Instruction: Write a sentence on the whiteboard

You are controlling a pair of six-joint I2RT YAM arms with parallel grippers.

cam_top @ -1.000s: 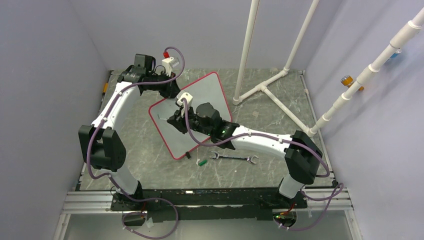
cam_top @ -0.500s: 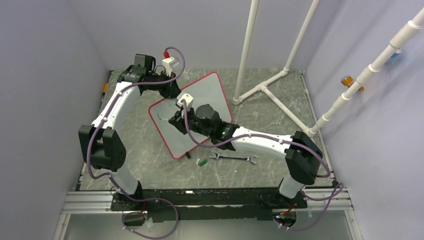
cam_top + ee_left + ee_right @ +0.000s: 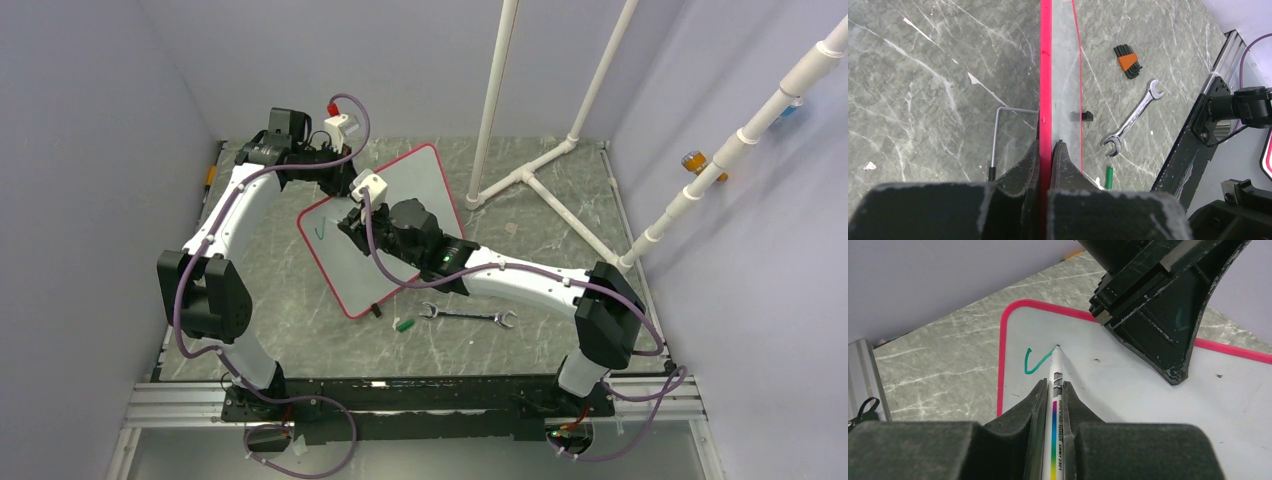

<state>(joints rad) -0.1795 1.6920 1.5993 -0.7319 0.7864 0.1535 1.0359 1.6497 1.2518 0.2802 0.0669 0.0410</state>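
Whiteboard [image 3: 1063, 60] rim inside left hand [image 3: 1048, 146]

Whiteboard [image 3: 330, 270] middle, beneath right arm [image 3: 520, 278]

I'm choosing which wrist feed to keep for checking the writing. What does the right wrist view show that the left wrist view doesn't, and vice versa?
Only the right wrist view: the right gripper shut on the marker, its tip at a green stroke. Only the left wrist view: the wrench, the hex key set and the green cap. Both: the red-framed whiteboard, with the left gripper clamped on its edge, and the grey table.
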